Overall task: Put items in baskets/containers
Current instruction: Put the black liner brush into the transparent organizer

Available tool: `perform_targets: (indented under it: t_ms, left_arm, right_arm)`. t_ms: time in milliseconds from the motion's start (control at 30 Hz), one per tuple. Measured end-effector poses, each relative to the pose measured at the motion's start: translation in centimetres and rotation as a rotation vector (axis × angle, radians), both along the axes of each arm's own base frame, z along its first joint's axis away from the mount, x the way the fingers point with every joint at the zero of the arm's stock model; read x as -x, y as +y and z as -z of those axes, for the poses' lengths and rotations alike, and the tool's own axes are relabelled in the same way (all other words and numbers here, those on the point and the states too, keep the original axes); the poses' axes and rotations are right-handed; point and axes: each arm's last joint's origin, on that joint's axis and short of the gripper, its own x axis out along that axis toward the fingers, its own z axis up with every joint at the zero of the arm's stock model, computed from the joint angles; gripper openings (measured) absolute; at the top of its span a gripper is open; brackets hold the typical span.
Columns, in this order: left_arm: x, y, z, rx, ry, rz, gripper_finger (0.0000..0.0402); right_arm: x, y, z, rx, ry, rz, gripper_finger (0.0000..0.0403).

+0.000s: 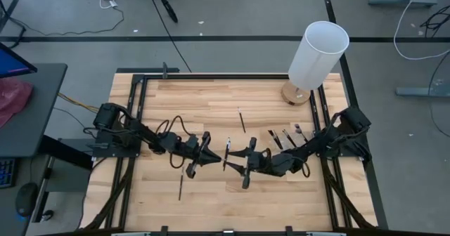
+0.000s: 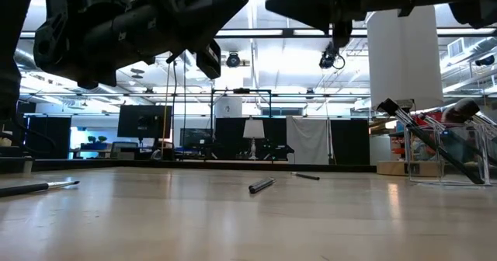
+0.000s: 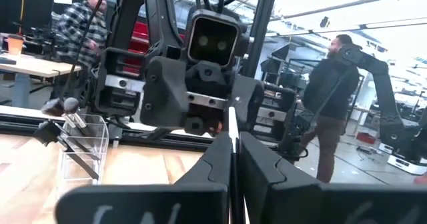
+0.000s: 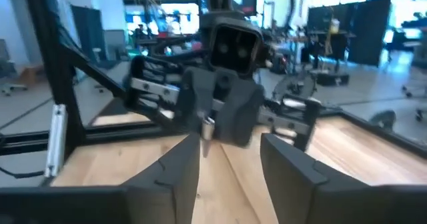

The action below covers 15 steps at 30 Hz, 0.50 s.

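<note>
My left gripper (image 1: 209, 155) hangs above the table's middle, shut on a thin dark brush (image 1: 227, 152) with a silver ferrule (image 4: 208, 128). My right gripper (image 1: 243, 164) faces it from the right, open, its fingers (image 4: 180, 164) apart and short of the brush. One loose brush (image 1: 241, 120) lies flat toward the far side. Another brush (image 1: 181, 185) lies near the left. The clear holder (image 2: 444, 156) stands at the table's right, with several brushes (image 1: 285, 136) leaning in it. My left gripper pinches the brush's shaft (image 3: 232, 127) between its two fingers (image 3: 212, 164). The fingers come in roughly level from the table's left. The brush is lifted clear of the table and sticks out past the fingertips. Which part of its length is gripped is hidden by the fingers.
A tall white cylinder on a round wooden base (image 1: 318, 53) stands at the far right corner. A black frame (image 1: 140, 81) runs round the table. People stand in the room beyond. Bare wood (image 1: 211, 102) lies toward the far side and along the near edge.
</note>
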Motion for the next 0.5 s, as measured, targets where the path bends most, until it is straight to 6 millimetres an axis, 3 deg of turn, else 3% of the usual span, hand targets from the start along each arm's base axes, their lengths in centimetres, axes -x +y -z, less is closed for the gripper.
perform_targets:
  t_ms: [500]
  left_arm:
    - [-0.01, 0.07, -0.01, -0.002, -0.002, -0.003, 0.0016]
  right_arm:
    - [-0.86, 0.40, -0.89, 0.067, 0.007, -0.078, 0.0107]
